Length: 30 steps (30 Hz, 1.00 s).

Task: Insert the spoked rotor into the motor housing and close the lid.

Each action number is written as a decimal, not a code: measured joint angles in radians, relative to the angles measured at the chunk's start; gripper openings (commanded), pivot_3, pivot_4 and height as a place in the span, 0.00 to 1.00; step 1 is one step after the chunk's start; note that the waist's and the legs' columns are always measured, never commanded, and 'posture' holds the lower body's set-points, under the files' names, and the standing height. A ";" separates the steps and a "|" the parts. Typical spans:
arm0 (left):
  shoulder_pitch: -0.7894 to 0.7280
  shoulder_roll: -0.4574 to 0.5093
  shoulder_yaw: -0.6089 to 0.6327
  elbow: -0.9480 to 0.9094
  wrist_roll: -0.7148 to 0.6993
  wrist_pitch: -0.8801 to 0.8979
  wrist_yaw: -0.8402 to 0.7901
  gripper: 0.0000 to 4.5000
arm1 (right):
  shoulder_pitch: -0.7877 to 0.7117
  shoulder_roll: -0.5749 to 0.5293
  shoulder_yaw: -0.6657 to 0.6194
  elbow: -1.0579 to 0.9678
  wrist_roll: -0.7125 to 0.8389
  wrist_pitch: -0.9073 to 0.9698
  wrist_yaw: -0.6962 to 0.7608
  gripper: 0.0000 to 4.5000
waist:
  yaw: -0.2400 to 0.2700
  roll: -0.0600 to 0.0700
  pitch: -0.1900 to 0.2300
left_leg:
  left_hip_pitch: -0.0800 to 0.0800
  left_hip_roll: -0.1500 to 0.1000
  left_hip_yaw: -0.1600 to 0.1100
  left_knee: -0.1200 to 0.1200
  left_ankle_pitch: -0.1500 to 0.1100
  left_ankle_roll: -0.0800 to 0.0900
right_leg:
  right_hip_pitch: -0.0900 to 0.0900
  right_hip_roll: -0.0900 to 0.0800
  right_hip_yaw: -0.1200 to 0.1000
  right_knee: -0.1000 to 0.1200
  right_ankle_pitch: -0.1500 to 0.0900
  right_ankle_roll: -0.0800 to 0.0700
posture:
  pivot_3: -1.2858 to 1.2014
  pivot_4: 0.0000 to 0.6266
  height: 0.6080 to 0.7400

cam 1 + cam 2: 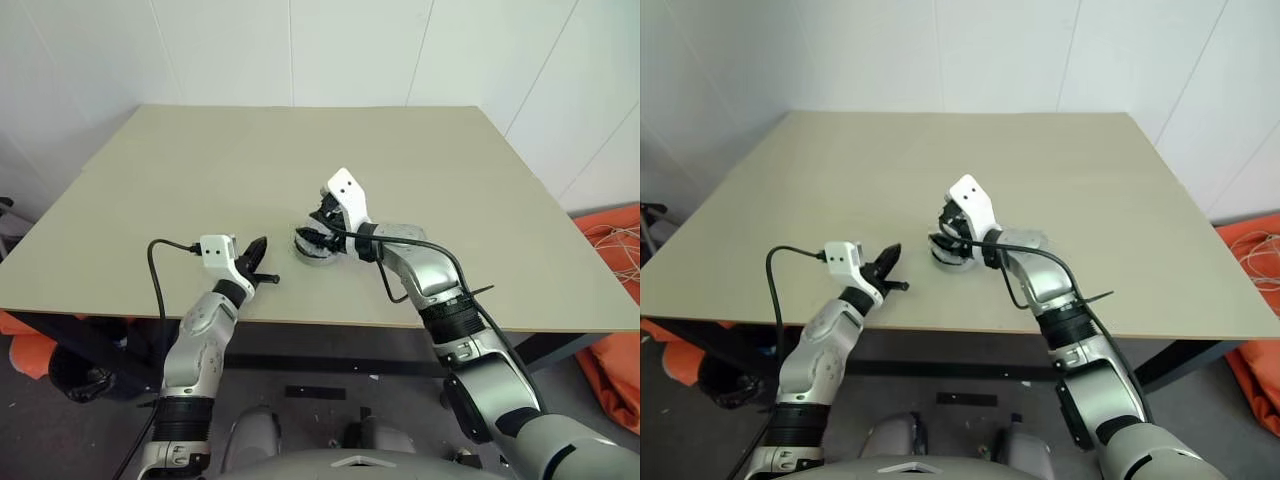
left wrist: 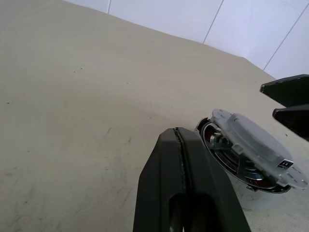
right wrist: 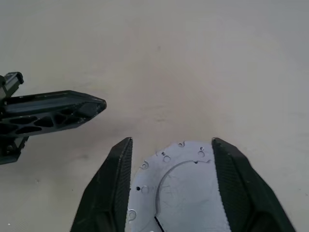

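Note:
The motor housing point(image 1: 312, 255) sits on the table point(image 1: 200, 180) near the front middle. The grey lid point(image 2: 251, 140) lies tilted on top of it, and a gap on one side shows a silver spoke of the spoked rotor point(image 2: 218, 141) inside. My right gripper point(image 3: 172, 141) hovers over the housing, open, with a finger on either side of the lid point(image 3: 181, 188) and holding nothing. My left gripper point(image 2: 179, 140) is shut and empty, level above the table to the left of the housing, pointing toward it point(image 1: 262, 262).
The table's front edge point(image 1: 300, 322) runs just below both grippers. A black cable point(image 1: 155, 270) loops off the left wrist. Orange cloth point(image 1: 615, 300) lies on the floor past the table's right side. Bare tabletop stretches behind and to both sides.

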 measured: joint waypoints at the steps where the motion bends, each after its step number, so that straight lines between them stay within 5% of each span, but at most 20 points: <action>1: 0.000 0.000 0.000 0.000 0.000 0.000 0.000 0.00 | -0.010 -0.002 0.001 0.030 -0.001 -0.015 0.011 0.91 | 0.000 0.000 0.000 | 0.000 0.000 0.000 0.000 0.000 0.000 | 0.000 0.000 0.000 0.000 0.000 0.000 | 0.52 0.00 1.00; 3: 0.000 0.001 0.001 0.000 0.000 0.000 0.000 0.00 | -0.037 -0.010 0.002 0.091 -0.002 -0.046 0.037 0.99 | 0.000 0.000 0.000 | -0.001 0.000 0.000 0.000 0.000 0.000 | 0.000 0.000 0.000 0.000 0.001 -0.002 | 0.52 0.00 1.00; 19: 0.000 0.004 0.001 0.000 0.001 -0.001 0.000 0.00 | -0.218 -0.044 -0.031 0.459 0.001 -0.177 0.297 0.99 | 0.000 0.000 0.000 | -0.002 0.000 0.000 0.000 -0.001 0.002 | -0.001 0.000 0.000 0.000 0.002 -0.004 | 0.52 0.00 1.00; 30: 0.000 0.004 0.001 0.000 0.001 -0.001 0.000 0.00 | -0.265 -0.047 -0.051 0.600 0.000 -0.243 0.342 0.99 | 0.000 0.000 0.000 | -0.003 0.000 0.000 0.001 -0.001 0.003 | -0.002 0.000 -0.001 0.000 0.002 -0.005 | 0.52 0.00 1.00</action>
